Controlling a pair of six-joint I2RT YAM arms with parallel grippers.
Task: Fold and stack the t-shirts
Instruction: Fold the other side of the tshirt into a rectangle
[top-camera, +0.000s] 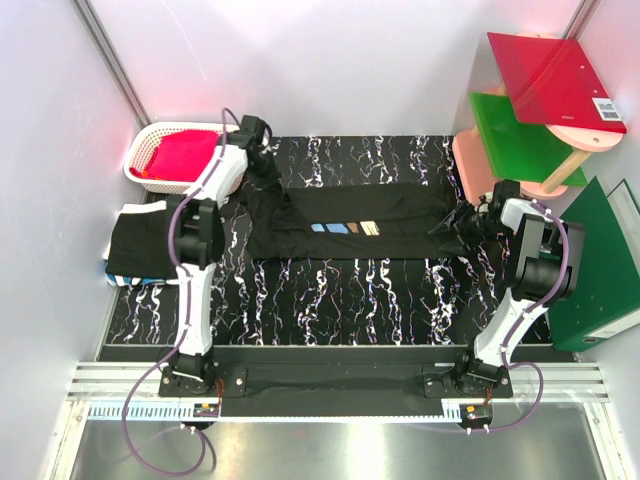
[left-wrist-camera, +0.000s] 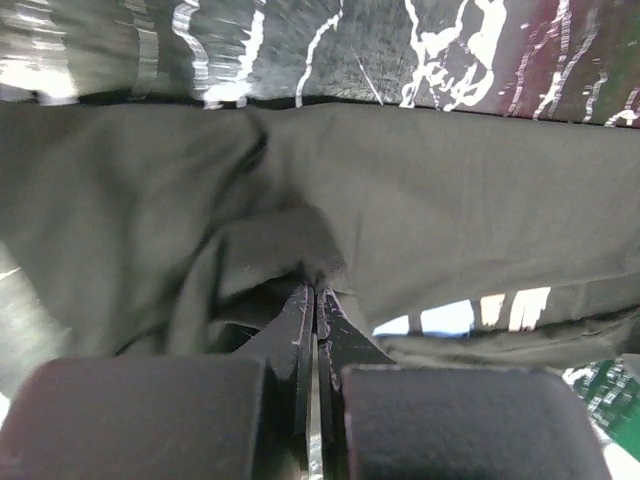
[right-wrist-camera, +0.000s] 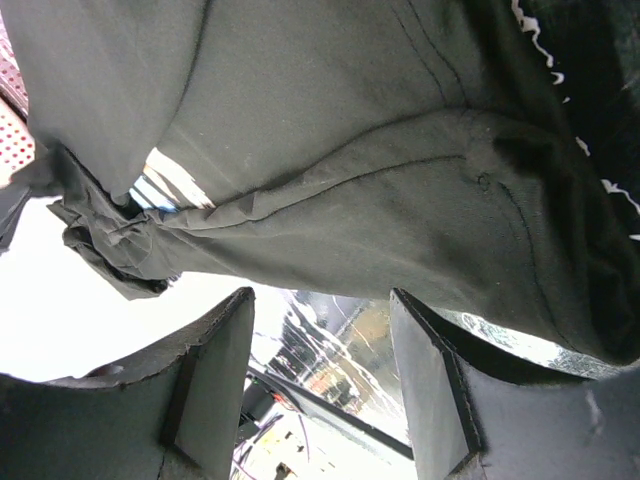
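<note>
t-shirt (top-camera: 400, 215) matt soft black cloth; table (top-camera: 350, 290) glossy marbled; basket (top-camera: 150, 135) white plastic.

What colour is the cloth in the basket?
Pinkish red. The cloth shows best from the top view.

Black t-shirt (top-camera: 400, 215), blue-orange chest strokes; black white-veined table (top-camera: 350, 290); white basket (top-camera: 140, 152), red cloth (top-camera: 185, 155).

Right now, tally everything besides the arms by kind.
spread black t-shirt: 1
folded black pile: 1
white basket: 1
red cloth: 1
red panel, green panel, pink panel: 3
dark green folder: 1
total: 8
</note>
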